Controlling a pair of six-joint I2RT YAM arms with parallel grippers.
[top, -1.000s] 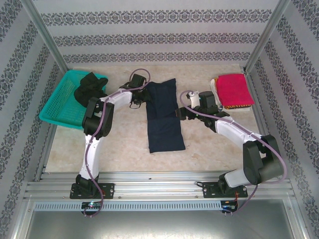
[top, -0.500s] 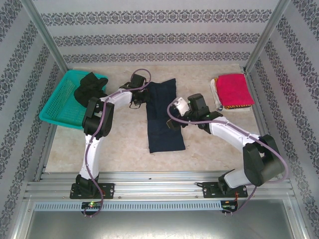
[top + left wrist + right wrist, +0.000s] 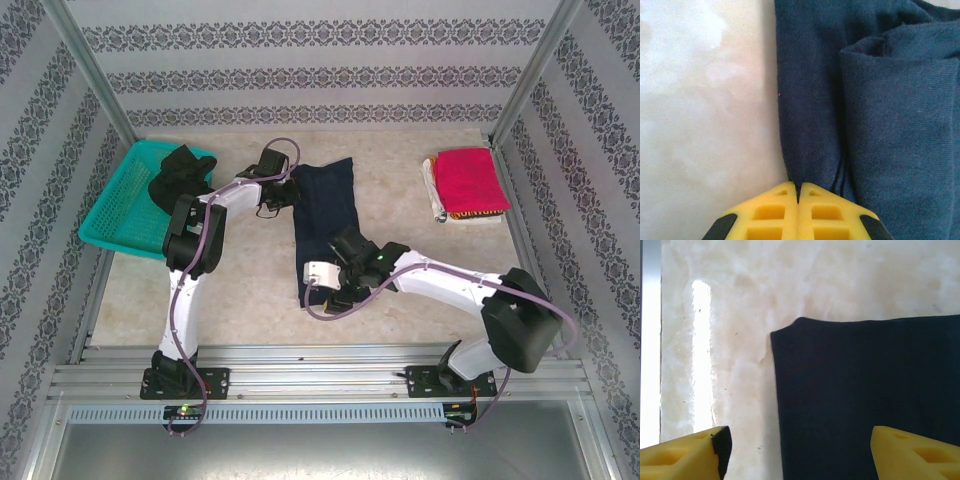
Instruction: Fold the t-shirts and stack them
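A dark navy t-shirt [image 3: 326,205] lies as a long folded strip in the middle of the table. My left gripper [image 3: 284,196] is at its far left edge, shut on a pinch of the navy cloth [image 3: 810,100] between the yellow fingers [image 3: 771,210]. My right gripper [image 3: 338,292] hovers open over the strip's near end; the shirt's near edge and corner [image 3: 777,335] lie between its spread fingertips [image 3: 912,450]. A folded pinkish-red t-shirt [image 3: 468,178] rests at the back right. A black t-shirt [image 3: 180,172] lies crumpled in the basket.
The teal mesh basket [image 3: 112,218] sits at the left, tilted against the wall. The red shirt tops a small stack of folded cloth [image 3: 433,186]. An aluminium rail [image 3: 320,355] runs along the near table edge, and patterned walls close in the sides and back.
My right arm swung left and toward the near edge, from beside the shirt's right side to over its near end. The left gripper stayed on the cloth.
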